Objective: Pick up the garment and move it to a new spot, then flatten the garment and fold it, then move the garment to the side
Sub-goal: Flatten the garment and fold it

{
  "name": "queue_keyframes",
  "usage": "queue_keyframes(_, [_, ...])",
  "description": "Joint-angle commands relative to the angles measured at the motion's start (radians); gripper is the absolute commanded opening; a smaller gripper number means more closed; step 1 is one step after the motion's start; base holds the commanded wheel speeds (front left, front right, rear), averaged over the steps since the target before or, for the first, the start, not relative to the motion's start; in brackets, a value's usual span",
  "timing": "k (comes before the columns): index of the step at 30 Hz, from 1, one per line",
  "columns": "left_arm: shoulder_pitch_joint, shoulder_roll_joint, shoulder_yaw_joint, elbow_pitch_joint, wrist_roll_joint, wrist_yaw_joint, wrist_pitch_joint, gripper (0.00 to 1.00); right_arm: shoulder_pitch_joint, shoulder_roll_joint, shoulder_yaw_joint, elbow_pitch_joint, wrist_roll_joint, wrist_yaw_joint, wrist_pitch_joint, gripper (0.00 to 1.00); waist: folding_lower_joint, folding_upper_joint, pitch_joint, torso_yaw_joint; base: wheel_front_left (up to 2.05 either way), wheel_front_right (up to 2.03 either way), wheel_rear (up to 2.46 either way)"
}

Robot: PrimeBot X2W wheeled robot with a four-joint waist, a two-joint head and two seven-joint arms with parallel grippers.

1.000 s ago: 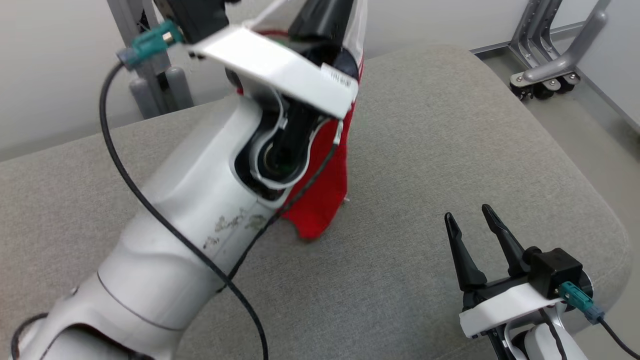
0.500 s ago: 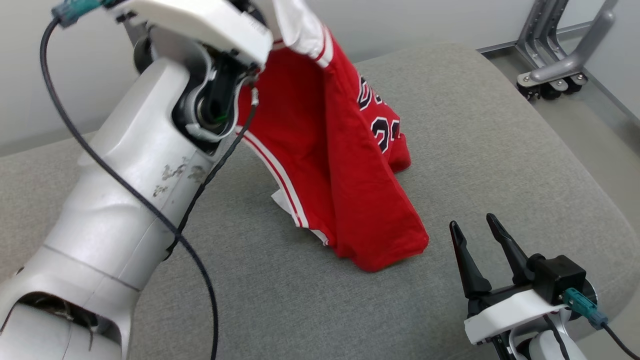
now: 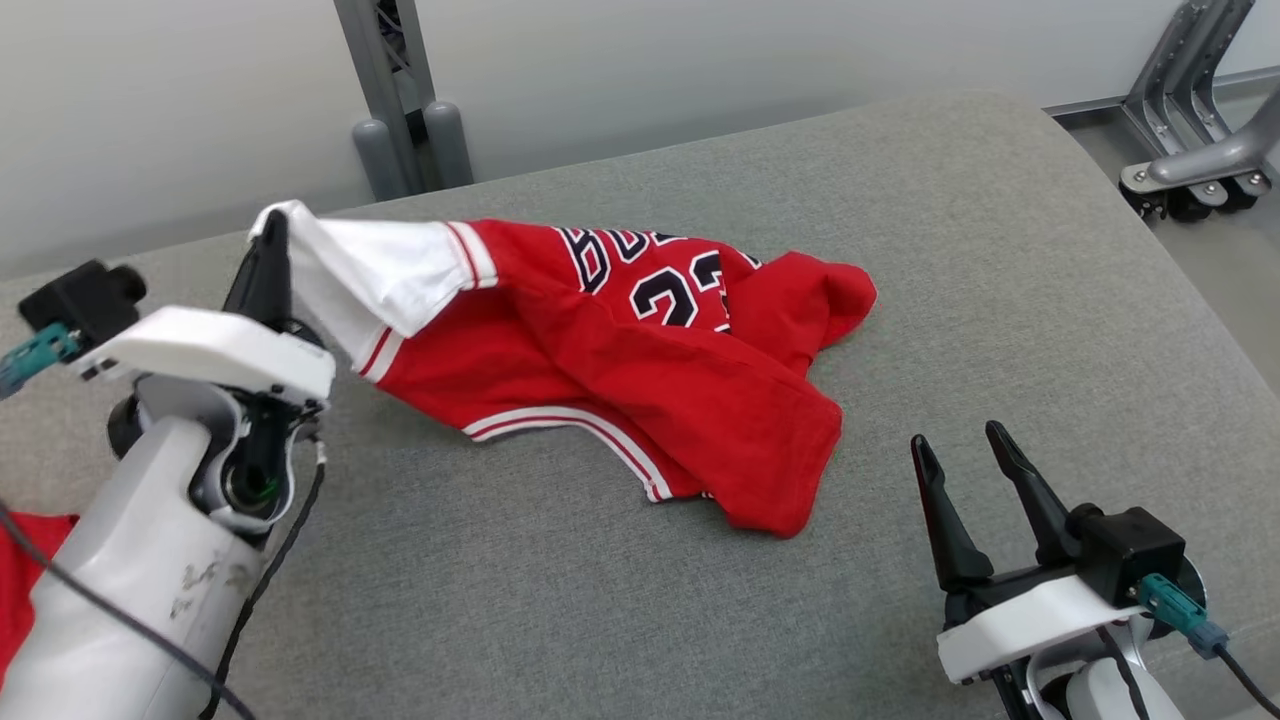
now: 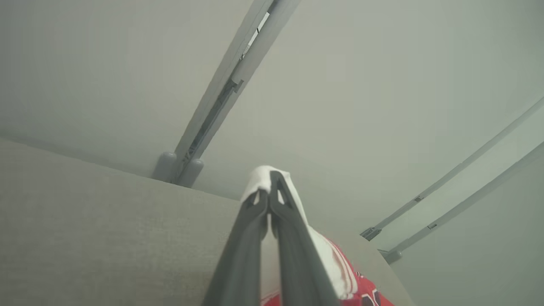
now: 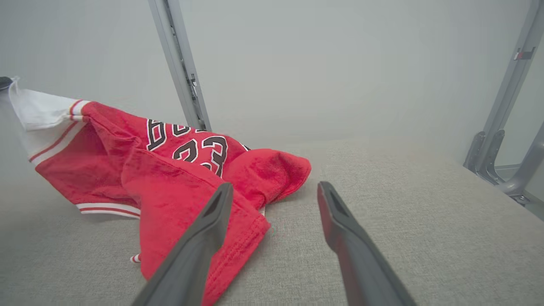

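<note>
Left gripper point(image 3: 270, 232), at the middle left of the head view, is pinched tight on a white edge of the red basketball jersey point(image 3: 650, 370), holding that corner above the grey upholstered surface point(image 3: 950, 250). The jersey drapes rightward and lies crumpled across the frame's centre, black numerals facing up. Right gripper point(image 3: 955, 437), at the lower right, has its fingers spread wide and empty, near the jersey's closest hem. A grey metal post point(image 3: 390, 90) rises at the top.
</note>
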Motion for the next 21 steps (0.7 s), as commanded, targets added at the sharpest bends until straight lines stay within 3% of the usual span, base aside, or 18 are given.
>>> queue_keyframes(1, [0.023, 0.009, 0.017, -0.017, 0.011, 0.004, -0.004, 0.00, 0.009, -0.006, -0.005, -0.003, -0.008, 0.000, -0.002, 1.00, 0.0000, 0.0000, 0.000, 0.005, 0.00, 0.00, 0.00])
queue_keyframes(8, [0.331, 0.056, 0.181, -0.298, 0.100, 0.064, -0.005, 0.00, 0.023, -0.005, -0.014, -0.010, -0.014, 0.000, -0.002, 1.00, 0.0000, 0.0000, 0.010, 0.043, 0.00, 0.00, 0.00])
queue_keyframes(13, [0.537, 0.084, 0.173, -0.488, 0.147, 0.104, -0.004, 0.00, 0.020, -0.005, -0.009, -0.011, -0.013, 0.000, -0.002, 1.00, 0.0000, 0.0000, 0.013, 0.068, 0.00, 0.00, 0.00])
queue_keyframes(21, [0.714, 0.071, 0.201, -0.637, 0.235, 0.056, -0.004, 0.00, 0.019, -0.006, -0.014, -0.009, -0.022, 0.000, -0.002, 1.00, 0.0000, 0.0000, 0.015, 0.107, 0.00, 0.00, 0.00])
